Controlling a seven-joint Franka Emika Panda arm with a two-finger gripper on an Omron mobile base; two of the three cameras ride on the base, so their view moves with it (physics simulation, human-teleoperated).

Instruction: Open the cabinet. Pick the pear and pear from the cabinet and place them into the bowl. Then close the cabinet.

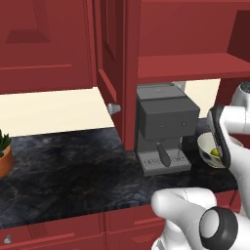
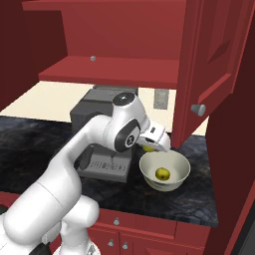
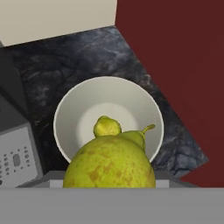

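Observation:
The cabinet stands open, its left door [image 1: 110,63] and right door [image 2: 209,64] swung out over the counter, and its shelf [image 2: 109,69] is bare. Right of the coffee machine, the cream-white bowl [image 2: 179,167] sits on the dark counter with one pear [image 2: 161,173] lying in it. My gripper [image 2: 149,146] hangs just above the bowl's near-left rim, shut on the second pear [image 2: 148,148]. In the hand view the held pear [image 3: 109,164] looms at the bottom. Beyond it is the bowl [image 3: 127,100] with the other pear [image 3: 107,127] at its centre.
A grey coffee machine [image 1: 163,122] stands under the cabinet, close to the bowl's left side. The right door's knob [image 2: 198,109] juts out above the bowl. A potted plant [image 1: 4,151] sits far left. Red drawers [image 2: 149,224] run below the counter edge.

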